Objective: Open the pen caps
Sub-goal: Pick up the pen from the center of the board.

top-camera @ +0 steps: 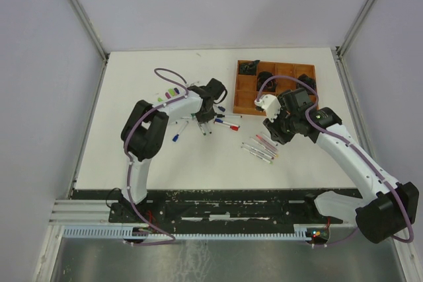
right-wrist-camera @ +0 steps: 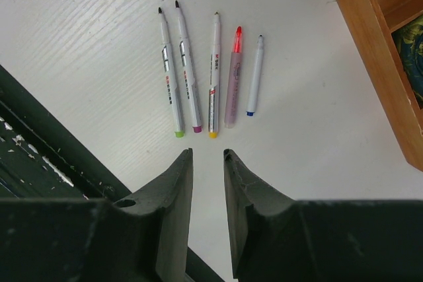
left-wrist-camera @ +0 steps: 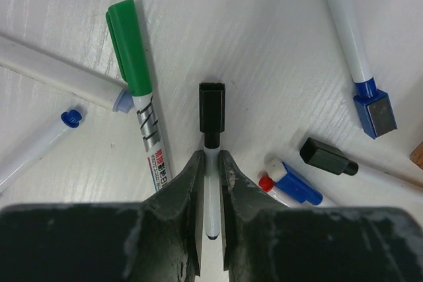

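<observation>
Left fingers point(left-wrist-camera: 188, 186) pinching smooth white pen point(left-wrist-camera: 211, 203) | boxy black cap point(left-wrist-camera: 212, 107) on

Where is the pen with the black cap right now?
In the left wrist view, the black-capped pen sits between the fingers of the left gripper, cap pointing away, with the green-capped pen just to its left in that view.

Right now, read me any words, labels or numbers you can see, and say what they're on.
Green-capped pen: red and black print on the barrel, too blurred to read.
Row of pens: barrel print on some, too small to read.
No other text shows legibly.
</observation>
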Robot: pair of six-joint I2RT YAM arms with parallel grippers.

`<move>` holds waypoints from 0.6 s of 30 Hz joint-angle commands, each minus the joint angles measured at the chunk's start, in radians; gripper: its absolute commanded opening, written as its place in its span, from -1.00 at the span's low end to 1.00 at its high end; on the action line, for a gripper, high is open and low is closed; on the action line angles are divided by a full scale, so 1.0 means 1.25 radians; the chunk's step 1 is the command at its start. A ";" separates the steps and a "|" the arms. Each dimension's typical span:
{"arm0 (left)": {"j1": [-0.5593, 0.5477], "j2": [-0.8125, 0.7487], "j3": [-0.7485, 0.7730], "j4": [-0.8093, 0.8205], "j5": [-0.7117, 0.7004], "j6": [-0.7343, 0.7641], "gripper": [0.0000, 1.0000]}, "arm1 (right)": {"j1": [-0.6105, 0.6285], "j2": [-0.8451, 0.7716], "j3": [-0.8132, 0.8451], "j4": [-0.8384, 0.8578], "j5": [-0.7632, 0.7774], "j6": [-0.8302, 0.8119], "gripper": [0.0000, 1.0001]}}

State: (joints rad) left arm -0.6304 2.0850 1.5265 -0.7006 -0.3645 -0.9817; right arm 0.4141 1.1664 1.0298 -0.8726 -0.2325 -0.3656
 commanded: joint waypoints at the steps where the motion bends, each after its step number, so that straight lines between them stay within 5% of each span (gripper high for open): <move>1: -0.004 0.015 0.025 0.006 0.006 0.042 -0.69 | -0.004 -0.007 0.000 0.013 -0.015 -0.008 -0.34; 11: -0.005 -0.067 0.015 0.005 -0.034 0.067 -0.95 | -0.004 0.001 0.004 0.006 -0.072 0.000 -0.33; 18: -0.026 -0.231 -0.139 0.157 0.021 0.096 -0.95 | -0.002 -0.024 -0.004 0.026 -0.171 0.005 -0.34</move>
State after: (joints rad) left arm -0.6376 1.9621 1.4414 -0.6468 -0.3626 -0.9184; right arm 0.4141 1.1667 1.0298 -0.8764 -0.3458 -0.3641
